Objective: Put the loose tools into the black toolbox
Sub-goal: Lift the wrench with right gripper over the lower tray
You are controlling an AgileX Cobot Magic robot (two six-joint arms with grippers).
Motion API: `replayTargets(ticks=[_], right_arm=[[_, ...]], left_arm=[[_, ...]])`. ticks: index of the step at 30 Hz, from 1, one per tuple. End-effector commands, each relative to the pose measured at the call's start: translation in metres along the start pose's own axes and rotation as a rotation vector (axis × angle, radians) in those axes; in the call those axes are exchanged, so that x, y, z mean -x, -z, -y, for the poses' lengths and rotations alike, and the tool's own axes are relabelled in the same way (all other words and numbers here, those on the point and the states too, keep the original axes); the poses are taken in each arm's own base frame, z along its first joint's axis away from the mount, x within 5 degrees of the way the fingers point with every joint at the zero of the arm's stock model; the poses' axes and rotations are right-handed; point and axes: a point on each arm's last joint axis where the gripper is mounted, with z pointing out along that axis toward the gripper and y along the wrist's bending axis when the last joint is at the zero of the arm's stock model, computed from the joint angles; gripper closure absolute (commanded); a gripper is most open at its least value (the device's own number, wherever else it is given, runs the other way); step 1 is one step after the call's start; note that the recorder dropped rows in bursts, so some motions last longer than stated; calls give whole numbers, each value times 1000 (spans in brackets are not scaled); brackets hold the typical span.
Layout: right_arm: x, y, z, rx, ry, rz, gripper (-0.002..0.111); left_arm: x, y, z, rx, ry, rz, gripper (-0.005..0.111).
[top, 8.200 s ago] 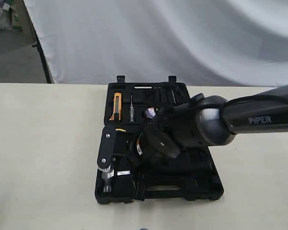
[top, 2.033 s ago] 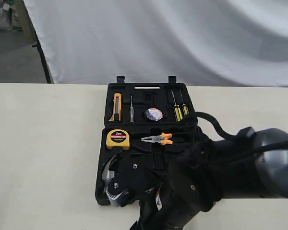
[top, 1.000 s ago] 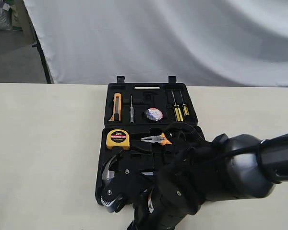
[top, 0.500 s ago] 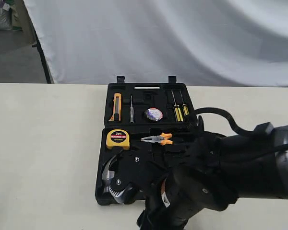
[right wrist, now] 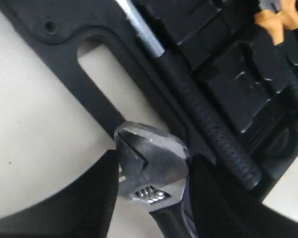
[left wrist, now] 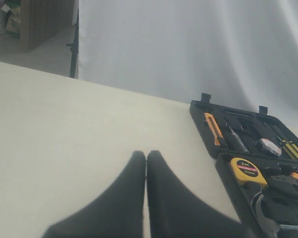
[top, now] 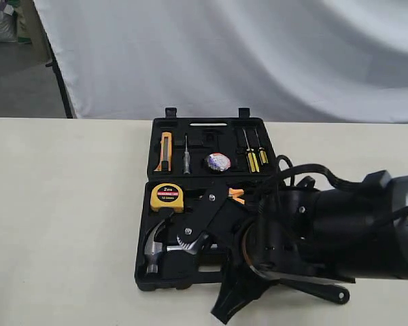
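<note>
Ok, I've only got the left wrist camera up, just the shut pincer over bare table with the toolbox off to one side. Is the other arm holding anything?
Observer: Yes. The right pincer is shut on an adjustable wrench.
Operator: Where is it against the box?
Observer: Its head hangs by one end of the black toolbox's handle slot, not seated in any recess.
Operator: And the hammer?
Observer: The hammer lies in the same half, its ribbed black grip running close beside the wrench.
</note>
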Motion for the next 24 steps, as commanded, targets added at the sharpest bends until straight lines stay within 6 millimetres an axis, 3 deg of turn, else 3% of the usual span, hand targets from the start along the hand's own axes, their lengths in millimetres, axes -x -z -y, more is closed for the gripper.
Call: replayTargets(ticks=[1, 9, 15, 22, 24], right_arm=[[14, 2, 13, -40, 14, 56, 109], [28, -26, 35, -37, 22, 67, 109], [51, -45, 29, 17, 101, 174, 109], [80, -78, 25, 5, 217, 179, 109], [83, -74, 30, -23, 219, 157, 109]], left_arm=[[2, 0, -1, 21, 0, 20, 106], [2, 0, -1, 21, 0, 20, 106], [2, 0, -1, 21, 0, 20, 106], [2, 0, -1, 21, 0, 20, 106], [2, 0, -1, 21, 0, 20, 106]])
